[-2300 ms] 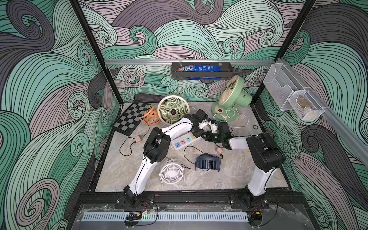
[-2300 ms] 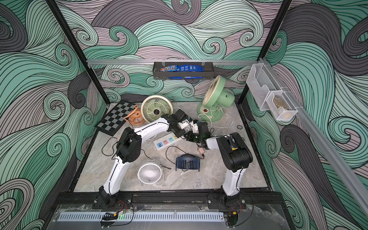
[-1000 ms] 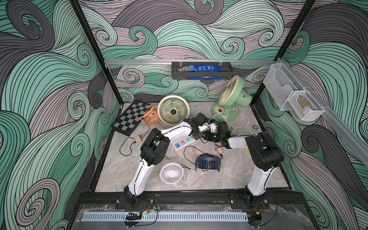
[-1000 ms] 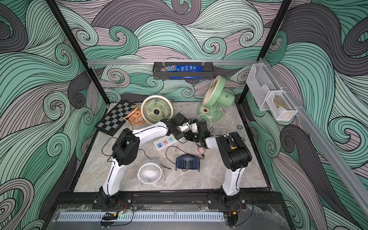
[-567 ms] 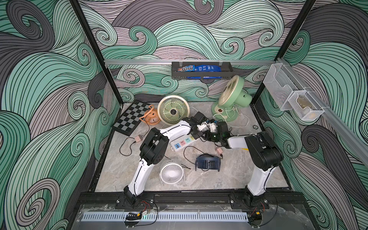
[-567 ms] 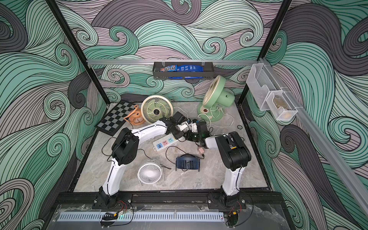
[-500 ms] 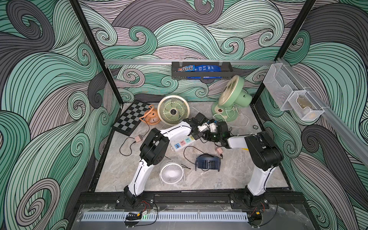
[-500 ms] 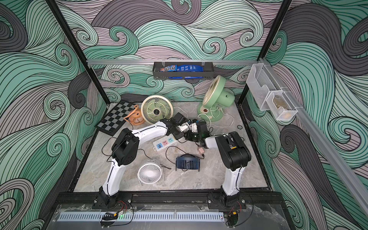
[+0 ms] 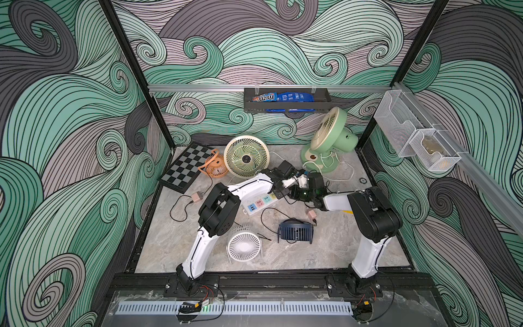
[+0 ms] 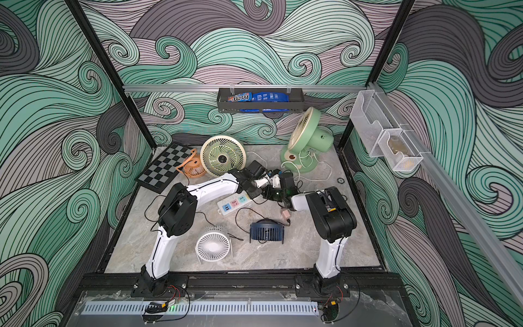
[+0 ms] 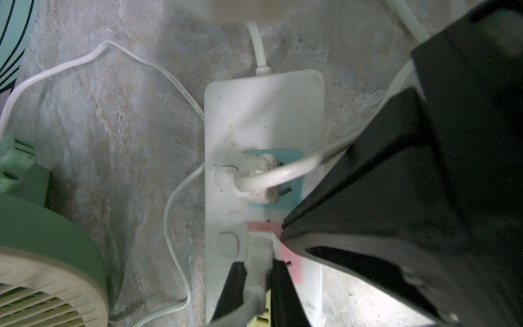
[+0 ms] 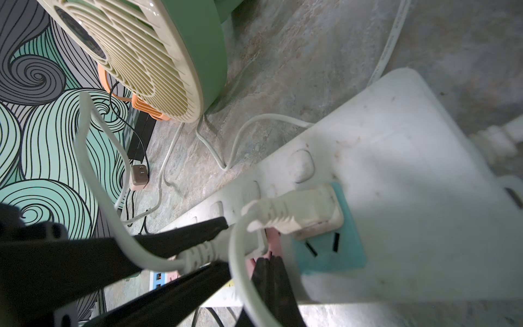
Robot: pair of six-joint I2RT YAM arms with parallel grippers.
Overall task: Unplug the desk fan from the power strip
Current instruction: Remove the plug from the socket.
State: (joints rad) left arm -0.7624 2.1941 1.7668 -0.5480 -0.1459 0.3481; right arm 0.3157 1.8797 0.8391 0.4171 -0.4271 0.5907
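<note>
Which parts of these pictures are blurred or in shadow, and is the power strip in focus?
Left wrist view: the power strip is in focus, partly shaded; one pale shape at the frame edge is blurred. Right wrist view: the near white cord is smeared, the strip sharper. Both top views: evenly lit, sharp.

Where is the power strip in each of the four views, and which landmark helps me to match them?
In a top view: the power strip lies slantwise at mid-table, by the wrists.
In a top view: the power strip again at mid-table.
Left wrist: power strip through the picture's middle, seen from above.
Right wrist: power strip close up, seen obliquely.
Shared landmark: the cream-grilled green fan beside it.
</note>
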